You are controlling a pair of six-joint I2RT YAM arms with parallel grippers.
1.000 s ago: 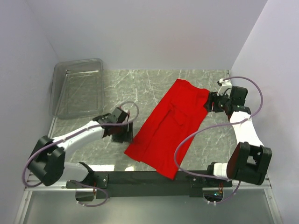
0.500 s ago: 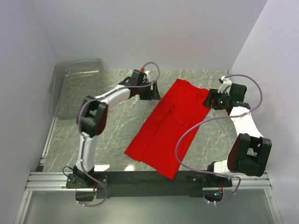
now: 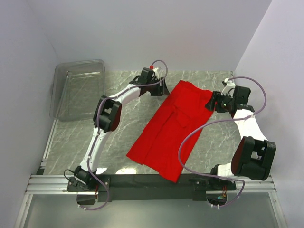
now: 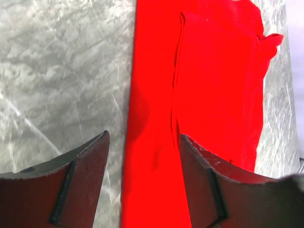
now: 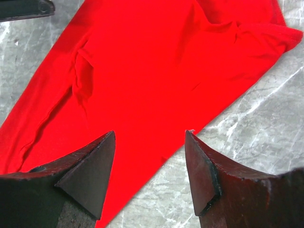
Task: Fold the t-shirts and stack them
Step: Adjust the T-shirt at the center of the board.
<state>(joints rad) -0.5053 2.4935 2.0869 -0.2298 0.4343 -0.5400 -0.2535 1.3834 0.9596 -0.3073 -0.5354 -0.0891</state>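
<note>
At the near edge, at 6 o'clock in the overhead view, a black rail (image 3: 152,181) carries both arm bases. From it the grey-green marbled tabletop (image 3: 128,118) runs back toward the far wall.

The red t-shirt (image 3: 171,128) lies flat on the tabletop, just right of centre. It forms a long strip slanting from a near corner at about 7 o'clock to its far end at about 1 o'clock. Layers of cloth are doubled over it, and their edges show as ridges running along its length.

The right arm bends up the 3 o'clock side. Its right end effector (image 3: 211,103) sits at the shirt's far right corner, where a bunched sleeve sticks out. In its wrist view the right end effector (image 5: 150,134) has its fingers spread well apart. The edge of the t-shirt (image 5: 142,71) crosses the gap between them, and nothing is gripped.

Farther back, the left arm stretches out to about 12 o'clock. The left end effector (image 3: 160,89) sits just beside the shirt's far left edge. In its wrist view the left end effector (image 4: 144,137) is likewise spread wide and empty. The long straight edge of the t-shirt (image 4: 213,85) passes between the fingers, with bare marble at 9 o'clock.

A clear plastic bin (image 3: 78,95) stands in the far corner at 10 o'clock, well apart from the shirt.
</note>
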